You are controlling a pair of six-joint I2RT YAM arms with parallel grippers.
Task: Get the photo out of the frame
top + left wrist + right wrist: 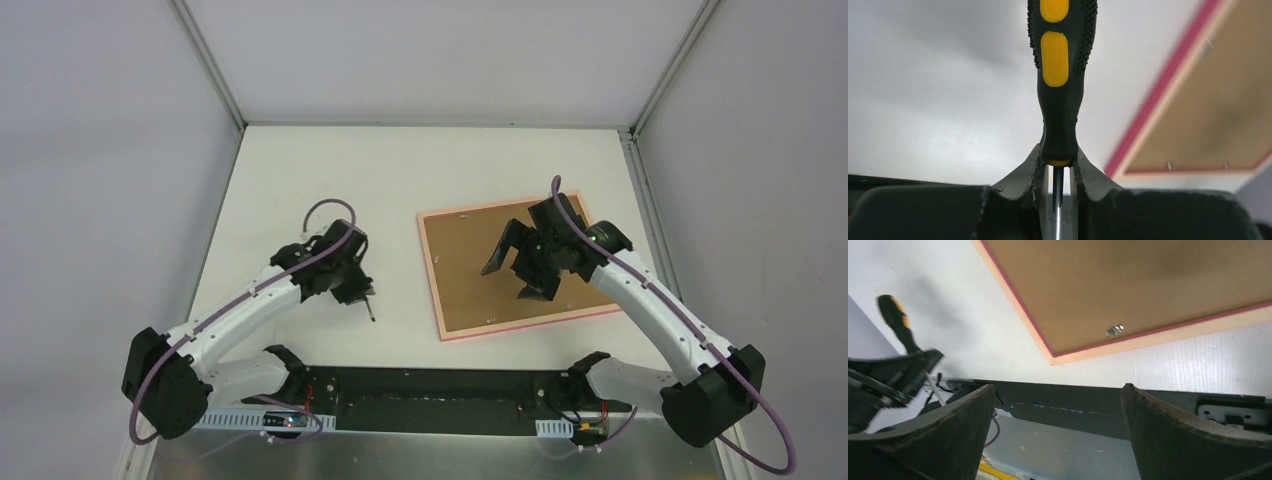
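The pink frame (pixel 430 275) lies face down at centre right of the table, so only the photo's brown board backing (pixel 465 265) shows; the print side is hidden. My right gripper (pixel 512 281) hovers open and empty over the backing. In the right wrist view the frame's near corner (pixel 1050 354), the backing (pixel 1128 285) and a small metal tab (pixel 1115 330) lie ahead of the right gripper (pixel 1058 390). My left gripper (pixel 355 285) is left of the frame, shut on the black-and-yellow-handled screwdriver (pixel 1060 75), as the left gripper (pixel 1059 170) shows in its wrist view.
The frame's pink edge (pixel 1158 95) and two metal tabs (pixel 1170 164) show to the right in the left wrist view. The black base plate (pixel 440 400) runs along the table's near edge. Enclosure walls and posts stand at the back and sides.
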